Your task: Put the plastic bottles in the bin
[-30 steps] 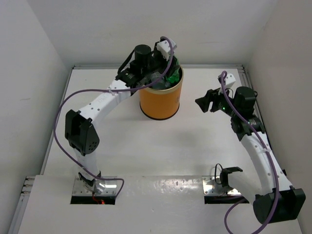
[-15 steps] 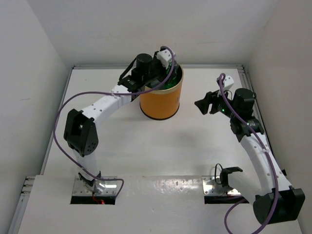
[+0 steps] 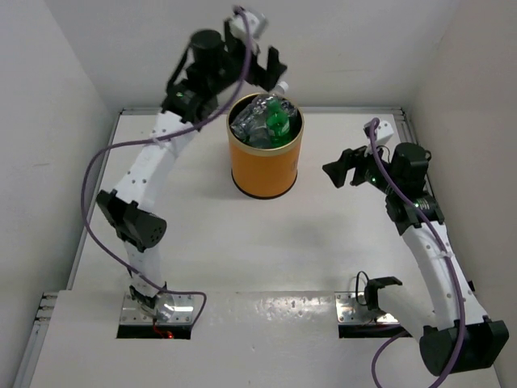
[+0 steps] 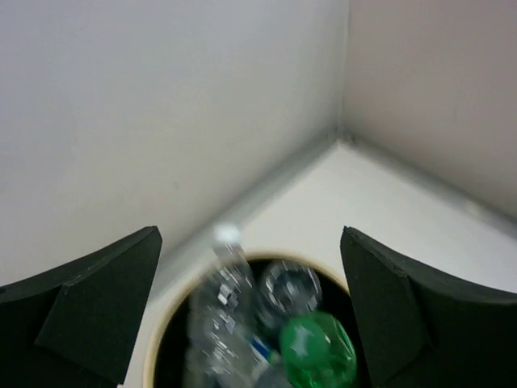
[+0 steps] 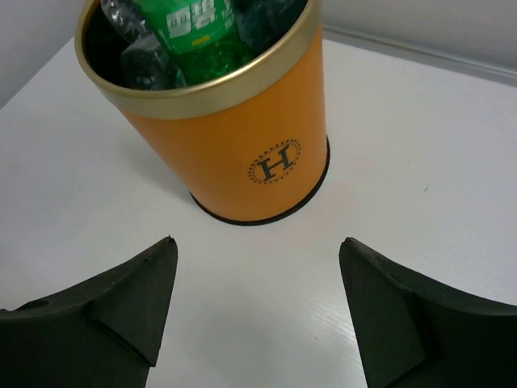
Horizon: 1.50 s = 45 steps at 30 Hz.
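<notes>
The orange bin (image 3: 265, 166) stands at the back middle of the table, filled with plastic bottles. A green bottle (image 3: 279, 120) and crinkled clear ones (image 3: 250, 121) reach its rim. My left gripper (image 3: 271, 69) hangs open high above the bin's far edge, with nothing between its fingers. Its wrist view looks down on a clear white-capped bottle (image 4: 222, 299) leaning inside the bin's rim (image 4: 155, 356), beside a green bottle (image 4: 317, 347). My right gripper (image 3: 335, 174) is open and empty to the right of the bin (image 5: 234, 137), which shows a green labelled bottle (image 5: 194, 20).
White walls close in the table at the back (image 3: 339, 56) and on both sides. The left arm's purple cable (image 3: 97, 178) loops out over the left part of the table. The bin's gold rim (image 5: 242, 77) tilts in the right wrist view.
My left gripper has lifted up and back out of the bin's mouth and opened wide; a clear bottle now lies in the bin. The right gripper's jaws have widened; its arm barely moved.
</notes>
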Each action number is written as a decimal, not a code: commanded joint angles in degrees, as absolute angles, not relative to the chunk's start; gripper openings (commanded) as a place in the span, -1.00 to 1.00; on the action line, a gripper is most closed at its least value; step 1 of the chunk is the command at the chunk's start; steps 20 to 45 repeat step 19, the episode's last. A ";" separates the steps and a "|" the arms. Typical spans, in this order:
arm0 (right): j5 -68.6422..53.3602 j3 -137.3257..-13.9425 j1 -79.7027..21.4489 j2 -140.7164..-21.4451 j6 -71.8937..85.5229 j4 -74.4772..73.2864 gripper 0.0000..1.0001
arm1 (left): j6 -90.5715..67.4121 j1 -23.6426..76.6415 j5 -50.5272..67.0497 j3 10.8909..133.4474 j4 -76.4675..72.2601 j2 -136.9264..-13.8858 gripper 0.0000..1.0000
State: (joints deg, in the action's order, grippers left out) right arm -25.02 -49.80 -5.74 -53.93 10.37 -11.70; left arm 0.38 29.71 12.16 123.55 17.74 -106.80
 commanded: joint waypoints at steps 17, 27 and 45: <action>-17.49 -55.82 7.91 -56.42 8.00 -34.54 0.98 | 0.44 -1.12 18.62 78.96 39.29 -76.21 1.00; -18.28 -54.67 8.87 -55.99 8.35 -33.76 0.98 | 0.44 -2.54 19.77 76.65 37.45 -73.66 1.00; -18.28 -54.67 8.87 -55.99 8.35 -33.76 0.98 | 0.44 -2.54 19.77 76.65 37.45 -73.66 1.00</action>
